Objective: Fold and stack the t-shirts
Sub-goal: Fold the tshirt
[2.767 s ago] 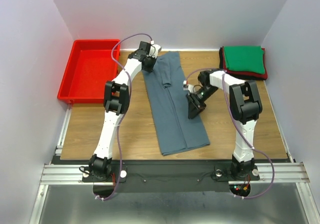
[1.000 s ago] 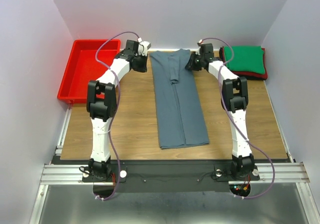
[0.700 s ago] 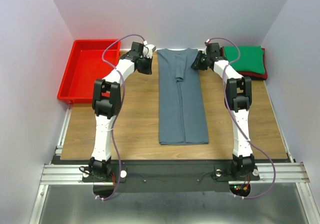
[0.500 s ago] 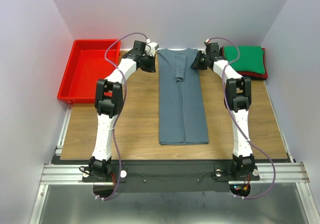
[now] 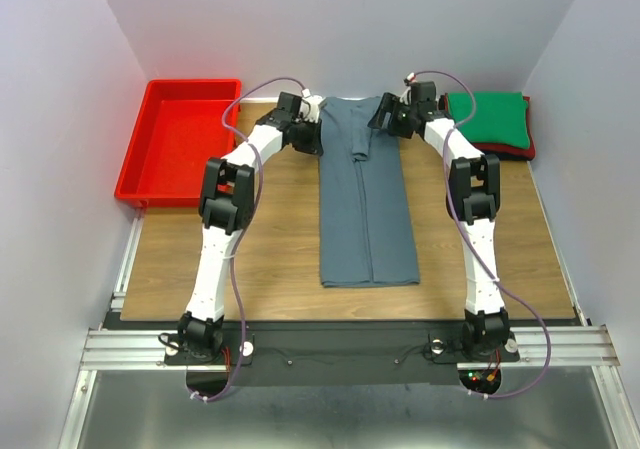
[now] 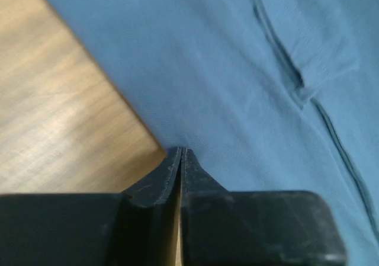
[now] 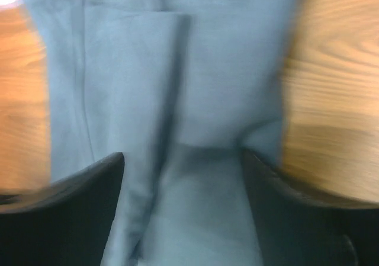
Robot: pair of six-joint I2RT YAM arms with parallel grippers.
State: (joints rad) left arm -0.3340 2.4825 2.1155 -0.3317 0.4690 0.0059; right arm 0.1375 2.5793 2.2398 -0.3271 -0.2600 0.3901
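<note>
**Ana:** From above, where is the blue-grey shirt (image 5: 365, 204)?

**Ben:** It lies flat down the middle of the table (image 5: 270, 259), folded into a long, thin strip. The left hand (image 5: 312, 139) is at its far left corner. The right hand (image 5: 383, 119) is at its far right corner.

**Ana:** And the other things?

**Ben:** A green shirt (image 5: 488, 117) sits on top of a small pile in the far right corner. A red tray (image 5: 130, 174) is at the far left.

**Ana:** What does the left wrist camera show?

**Ben:** The left hand (image 6: 179, 153) has its fingers pressed almost together. The tips touch the shirt's (image 6: 237, 70) edge, right where it meets the table (image 6: 59, 112). Whether they pinch any cloth, nobody can tell.

**Ana:** And the right wrist camera?

**Ben:** It is a bit blurry. The right hand (image 7: 180, 159) is spread wide and holds nothing. The shirt (image 7: 177, 70) lies under it, between the two fingers (image 7: 89, 207).
</note>
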